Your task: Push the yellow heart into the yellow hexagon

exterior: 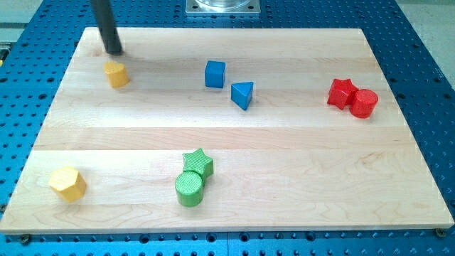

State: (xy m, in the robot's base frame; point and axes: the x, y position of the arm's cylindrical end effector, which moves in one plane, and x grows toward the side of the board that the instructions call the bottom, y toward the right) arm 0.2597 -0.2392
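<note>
My tip (114,51) sits just above the small yellow plastic heart block (116,73) at the pale wooden table (284,156)'s top-left; the yellow plastic hexagon block (67,183) lies well apart, bottom-left. I'd stay behind the heart's top-right side & push slow down-left, correcting if it spins off. No hand on this rig, so nothing apart/together to report; no readable writing or brands.

Eight blocks sit on the tabletop (284,156), two of each colour. The yellow pair is a yellow heart (116,73) and a yellow hexagon (67,183); the blue pair is a blue cube (215,74) and a blue triangle (242,94). The red pair is a red star (342,93) and a red cylinder (364,104), the green pair a green star (198,163) and a green cylinder (190,189).
</note>
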